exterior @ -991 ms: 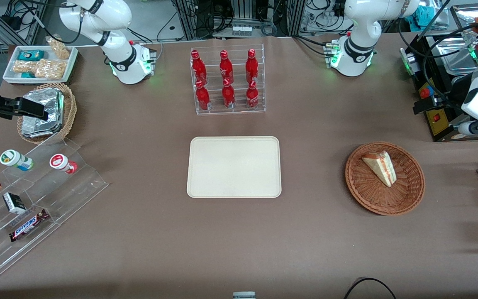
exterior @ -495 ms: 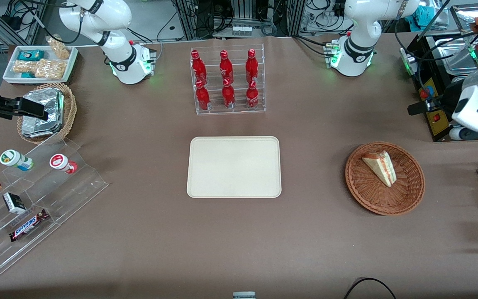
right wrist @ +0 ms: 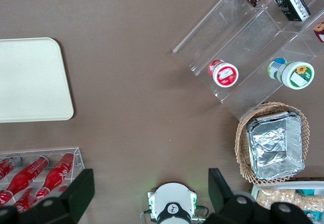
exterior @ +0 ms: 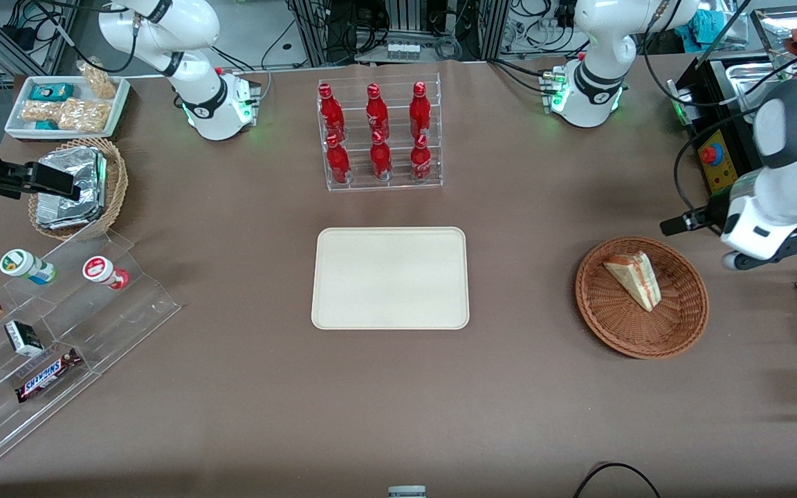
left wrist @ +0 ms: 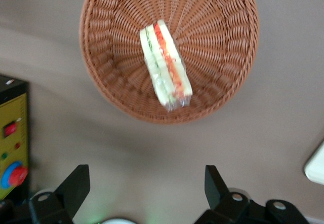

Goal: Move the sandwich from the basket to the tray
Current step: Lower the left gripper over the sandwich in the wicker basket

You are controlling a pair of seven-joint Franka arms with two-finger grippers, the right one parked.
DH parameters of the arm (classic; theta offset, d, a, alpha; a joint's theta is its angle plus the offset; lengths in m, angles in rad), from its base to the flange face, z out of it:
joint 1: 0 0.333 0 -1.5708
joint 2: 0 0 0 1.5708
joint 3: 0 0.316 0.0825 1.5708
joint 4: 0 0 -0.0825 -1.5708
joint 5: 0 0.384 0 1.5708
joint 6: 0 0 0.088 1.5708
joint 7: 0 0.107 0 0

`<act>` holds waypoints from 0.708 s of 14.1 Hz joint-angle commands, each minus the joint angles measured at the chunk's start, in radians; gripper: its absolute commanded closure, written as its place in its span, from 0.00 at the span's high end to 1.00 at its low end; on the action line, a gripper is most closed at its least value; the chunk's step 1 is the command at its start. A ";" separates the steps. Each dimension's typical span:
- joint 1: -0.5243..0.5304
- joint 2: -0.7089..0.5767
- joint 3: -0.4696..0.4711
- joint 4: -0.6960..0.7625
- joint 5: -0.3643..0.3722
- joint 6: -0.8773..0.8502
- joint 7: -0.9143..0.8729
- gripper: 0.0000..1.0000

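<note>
Over by the working arm's end of the table, the gripper (exterior: 675, 225) has come closer to the basket (exterior: 675, 332) than it was a moment ago. A second back it was up by the black box with the red button (exterior: 714, 153); now it has swung down and toward the front camera, and it hangs just beside the basket's rim, a bit farther from the front camera than the basket. It has not touched anything yet. The wrist camera shows its two black fingers (left wrist: 76, 186) spread wide apart, with nothing between them, and the basket (left wrist: 116, 87) straight ahead. The sandwich (exterior: 634, 278) has not moved at all. It lies inside the basket as a white wedge with red and pale layers (left wrist: 165, 64), wrapped in clear film. The tray (exterior: 390, 278) sits bare in the middle of the table, well apart from the basket, toward the parked arm's end. This looks like the very start of the job: the arm is getting into place above the sandwich. Next it probably has to go over the wedge, drop down and close on it.
</note>
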 commanded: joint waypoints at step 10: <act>0.004 0.093 -0.002 -0.271 0.002 0.545 -0.040 1.00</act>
